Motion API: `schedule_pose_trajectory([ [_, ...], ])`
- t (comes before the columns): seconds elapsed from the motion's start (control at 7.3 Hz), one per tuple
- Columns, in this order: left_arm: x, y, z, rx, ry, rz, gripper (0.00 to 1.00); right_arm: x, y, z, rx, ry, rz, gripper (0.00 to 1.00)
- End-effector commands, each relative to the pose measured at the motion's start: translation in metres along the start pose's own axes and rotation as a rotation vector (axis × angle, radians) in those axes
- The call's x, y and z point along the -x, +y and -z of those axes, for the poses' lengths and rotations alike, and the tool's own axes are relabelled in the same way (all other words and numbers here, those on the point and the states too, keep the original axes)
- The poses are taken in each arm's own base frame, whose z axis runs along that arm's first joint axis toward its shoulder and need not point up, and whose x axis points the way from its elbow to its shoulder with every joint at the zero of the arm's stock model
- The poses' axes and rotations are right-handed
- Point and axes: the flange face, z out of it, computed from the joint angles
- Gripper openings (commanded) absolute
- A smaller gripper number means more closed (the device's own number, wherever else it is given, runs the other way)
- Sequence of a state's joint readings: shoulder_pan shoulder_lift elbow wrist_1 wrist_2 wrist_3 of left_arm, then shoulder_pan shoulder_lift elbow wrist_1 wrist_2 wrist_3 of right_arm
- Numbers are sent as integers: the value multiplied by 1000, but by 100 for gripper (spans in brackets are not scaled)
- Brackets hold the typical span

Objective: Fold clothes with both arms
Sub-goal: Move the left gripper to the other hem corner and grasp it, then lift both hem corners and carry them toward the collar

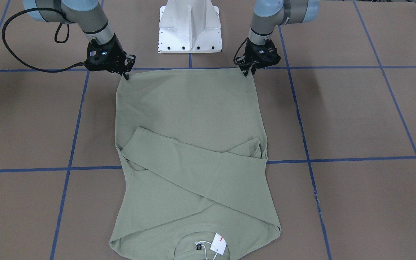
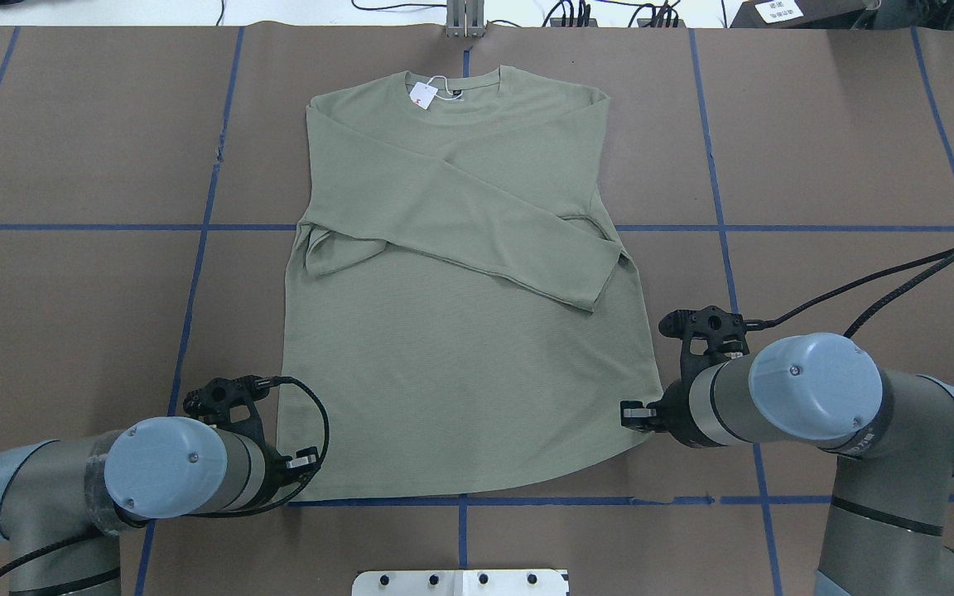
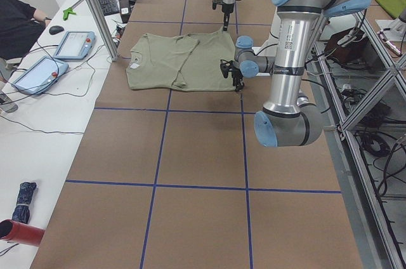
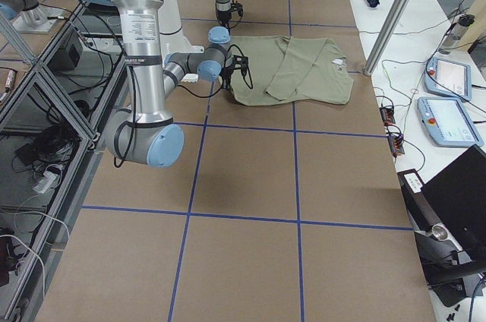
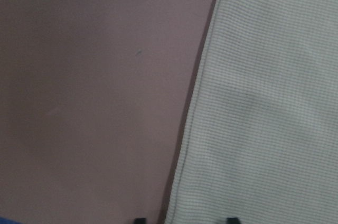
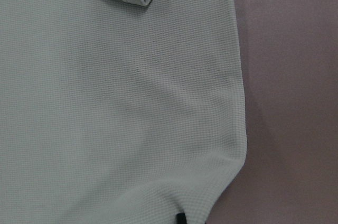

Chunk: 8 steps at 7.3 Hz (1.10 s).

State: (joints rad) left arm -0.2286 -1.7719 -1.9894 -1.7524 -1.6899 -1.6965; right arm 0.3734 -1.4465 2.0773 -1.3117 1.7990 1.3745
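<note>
Claws: 2. Left claw (image 1: 246, 73) is parted: in its wrist view two fingertips (image 5: 229, 219) stand apart, one over cloth, one over bare counter (image 2: 816, 149), astride the side edge of the shirt (image 2: 460, 372). Right claw (image 1: 126, 75) sits at the other hem corner; only one fingertip (image 6: 181, 218) shows, over cloth, and it is clenched on the corner. Arms: 2, left arm (image 2: 171, 468) and right arm (image 2: 808, 389), one at each hem corner. Shirts: 1, flat at mid-counter, front up. Long axis runs straight away from the robot: hem nearest the white pedestal (image 1: 190, 29), collar at the far end. Sleeves: 2, folded crossing over the chest. Hang tag (image 2: 421, 95): 1, at the collar
</note>
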Motion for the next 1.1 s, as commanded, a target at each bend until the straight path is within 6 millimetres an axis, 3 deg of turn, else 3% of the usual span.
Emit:
schedule_pose_trajectory([
  [0.0,0,0,1,4,0,-3,0,0,-2,2,-5,-3,-2,0],
  [0.27,-7,3,13,12,12,-4,0,0,-3,3,-6,-4,-2,0],
  [0.41,-6,1,31,10,39,-2,0,1,-2,11,-9,-14,0,0],
  [0.68,8,0,60,6,42,-33,0,-12,9,42,31,-38,-3,0],
  [0.96,5,15,93,26,77,-78,0,-45,33,81,135,-47,-25,0],
])
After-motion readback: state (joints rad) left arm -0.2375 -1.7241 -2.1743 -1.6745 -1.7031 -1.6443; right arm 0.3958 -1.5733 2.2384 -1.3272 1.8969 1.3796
